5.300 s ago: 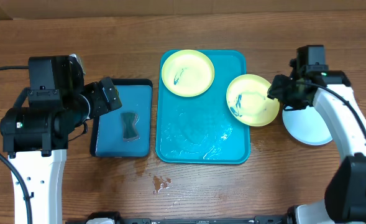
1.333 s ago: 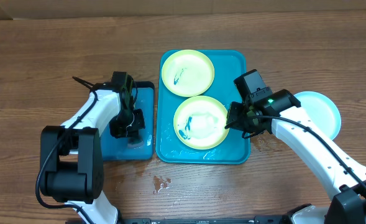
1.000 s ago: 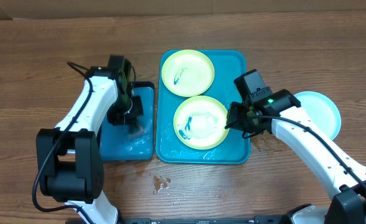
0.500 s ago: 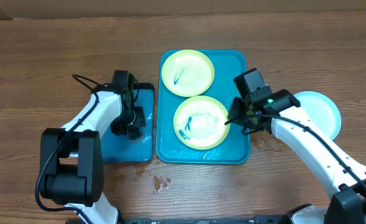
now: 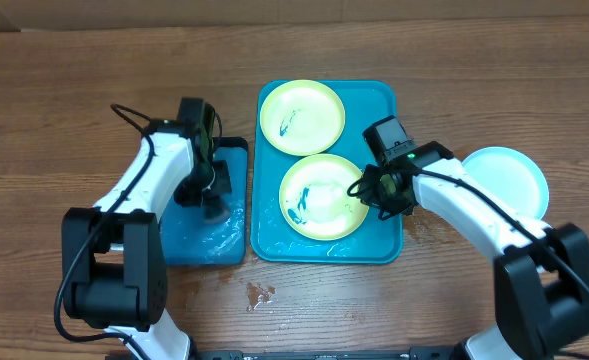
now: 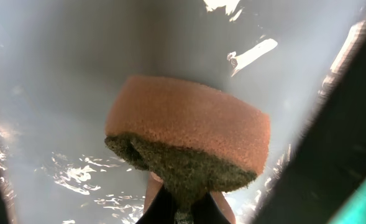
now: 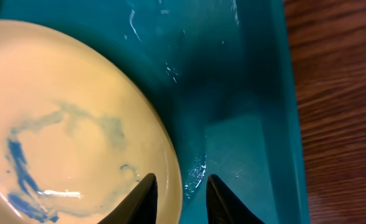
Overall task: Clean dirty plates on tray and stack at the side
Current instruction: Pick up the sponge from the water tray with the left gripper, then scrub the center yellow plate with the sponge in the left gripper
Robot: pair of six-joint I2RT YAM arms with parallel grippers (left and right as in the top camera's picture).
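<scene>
While over small tray (image 5: 188, 242), sponge (image 6: 189, 124) in left gripper (image 6: 181, 203)

— Any words, labels, brands or numbers to read here?
— No. Nothing legible in the overhead view or either wrist view.
</scene>
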